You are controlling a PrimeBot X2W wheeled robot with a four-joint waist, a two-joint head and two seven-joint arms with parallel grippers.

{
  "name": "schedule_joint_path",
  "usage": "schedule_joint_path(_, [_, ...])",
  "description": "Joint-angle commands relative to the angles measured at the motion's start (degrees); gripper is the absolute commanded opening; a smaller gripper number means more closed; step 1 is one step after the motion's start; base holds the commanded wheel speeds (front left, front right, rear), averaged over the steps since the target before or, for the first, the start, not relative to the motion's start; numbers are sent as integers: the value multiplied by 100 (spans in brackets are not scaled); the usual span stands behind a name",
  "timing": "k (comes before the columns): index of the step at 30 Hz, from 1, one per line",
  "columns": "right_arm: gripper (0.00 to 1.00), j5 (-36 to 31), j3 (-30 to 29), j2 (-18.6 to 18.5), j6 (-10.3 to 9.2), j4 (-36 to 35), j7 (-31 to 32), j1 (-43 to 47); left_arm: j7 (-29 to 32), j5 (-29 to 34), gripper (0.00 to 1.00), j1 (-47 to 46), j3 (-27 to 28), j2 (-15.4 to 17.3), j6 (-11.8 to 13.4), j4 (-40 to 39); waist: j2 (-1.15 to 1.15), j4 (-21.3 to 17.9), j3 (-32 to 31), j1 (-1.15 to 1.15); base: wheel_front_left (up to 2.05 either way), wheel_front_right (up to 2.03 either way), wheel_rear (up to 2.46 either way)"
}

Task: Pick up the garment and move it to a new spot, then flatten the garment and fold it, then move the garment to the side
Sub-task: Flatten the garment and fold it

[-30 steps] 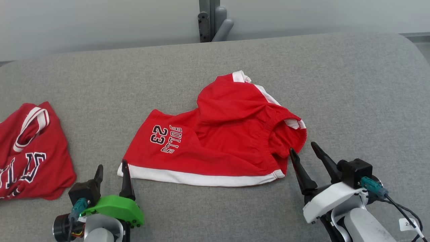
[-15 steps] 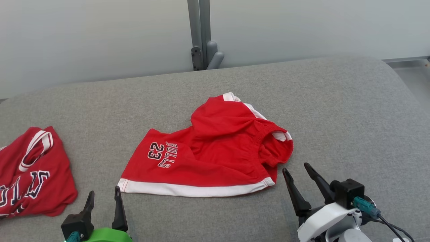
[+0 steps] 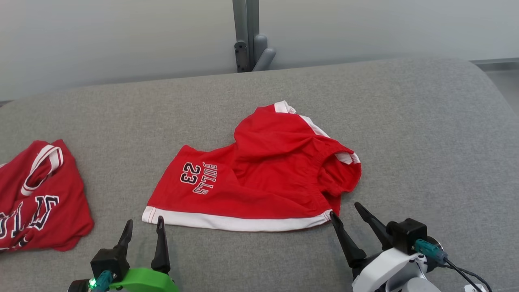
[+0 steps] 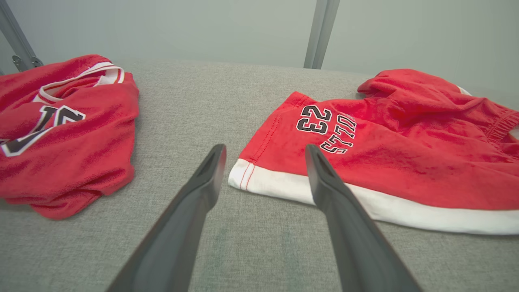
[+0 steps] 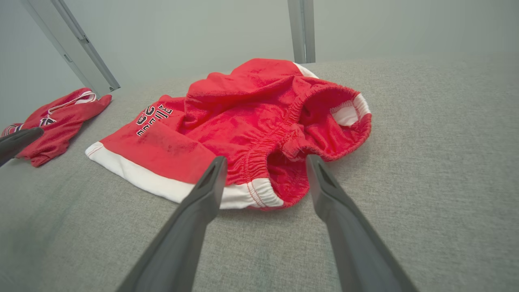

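Head view, grey fabric surface [image 3: 405, 121], pale wall [image 3: 121, 36], left pincer [image 3: 145, 219], right pincer [image 3: 344, 208] — both agape.

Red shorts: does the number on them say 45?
No, the red shorts show the number 23 printed next to the word BULLS.

1. The crumpled red sleeveless jersey with a white-trimmed armhole [image 3: 44, 194], at the left edge of the grey woven fabric surface [image 3: 405, 121], runs past the head view's left edge, which cuts its dark lettering short.
2. The red fabric shorts with a white hem band [image 4: 405, 154] are cropped by the left wrist view's right edge, waistband included.
3. One leg of the shorts lies folded over, hiding the cloth beneath it.
4. A small white tag [image 3: 472, 288] at the head view's bottom edge is too cropped to read.
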Motion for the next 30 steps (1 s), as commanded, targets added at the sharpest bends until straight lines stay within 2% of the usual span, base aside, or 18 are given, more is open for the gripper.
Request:
schedule_joint_path(1, [100,121,130,-60,-4,72,-17,-173,0,-75,100,-168,-95,24,14,6,17,128,333,0,0,0,0])
schedule_joint_path(14, [100,507,692,-357,-4,540,-16,-664,0,-235,100,-495,-459,22,120,36,17,344,826,0,0,0,0])
schedule_joint_path(15, [97,523,758,-370,-3,538,-16,-663,0,-243,100,-499,-466,22,117,41,17,346,834,0,0,0,0])
schedule_joint_path(16, [53,557,882,-416,-4,531,-16,-679,0,-257,100,-507,-470,22,118,56,17,347,845,0,0,0,0])
schedule_joint_path(18, [11,599,992,-470,-3,524,-17,-698,0,-271,100,-523,-471,22,120,66,17,345,854,0,0,0,0])
schedule_joint_path(19, [0,621,1017,-494,-4,510,-16,-718,0,-279,100,-539,-474,22,121,69,17,342,864,0,0,0,0])
schedule_joint_path(30, [0,797,1139,-853,-3,216,-17,-651,0,-375,100,-534,-404,23,26,305,17,129,914,0,0,0,0])
